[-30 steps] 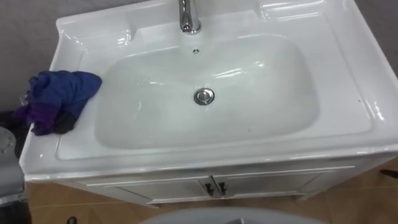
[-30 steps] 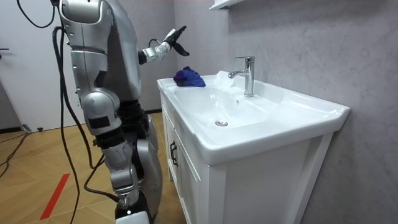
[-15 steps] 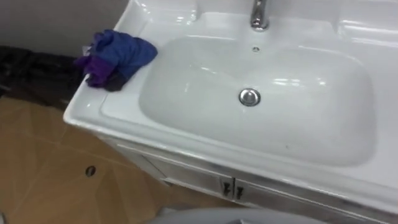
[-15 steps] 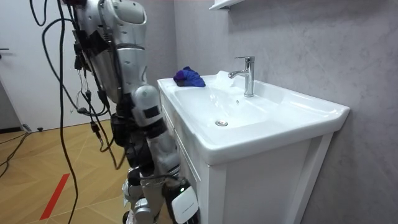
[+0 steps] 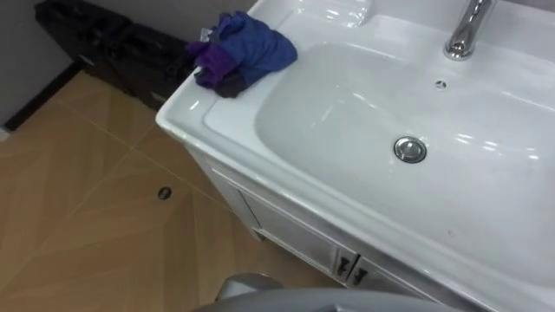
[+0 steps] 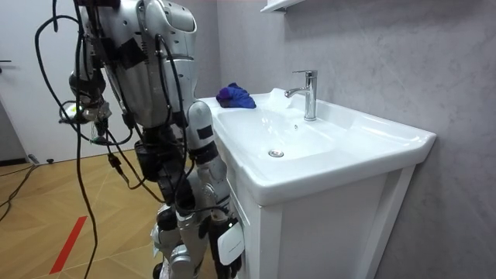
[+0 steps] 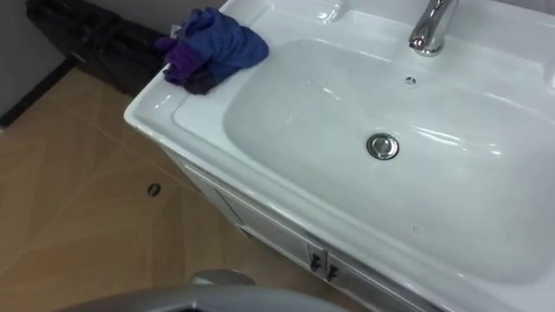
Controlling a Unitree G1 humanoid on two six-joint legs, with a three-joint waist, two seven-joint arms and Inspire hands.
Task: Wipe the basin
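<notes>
Cloth (image 5: 241, 50) sits bunched on the basin's (image 5: 347, 104) far left corner. The left hand (image 6: 78, 111) hangs well apart, open or closed I cannot tell.

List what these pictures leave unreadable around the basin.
- Faucet: in the eye views, the top edge cuts off its upper part.
- Basin: in the eye views, the right edge cuts off its far side.
- Cloth: its bunched folds hide its underside and whether it is one piece.
- Cabinet: in the left eye view, the basin's rim overhangs it and the bottom edge cuts it off.
</notes>
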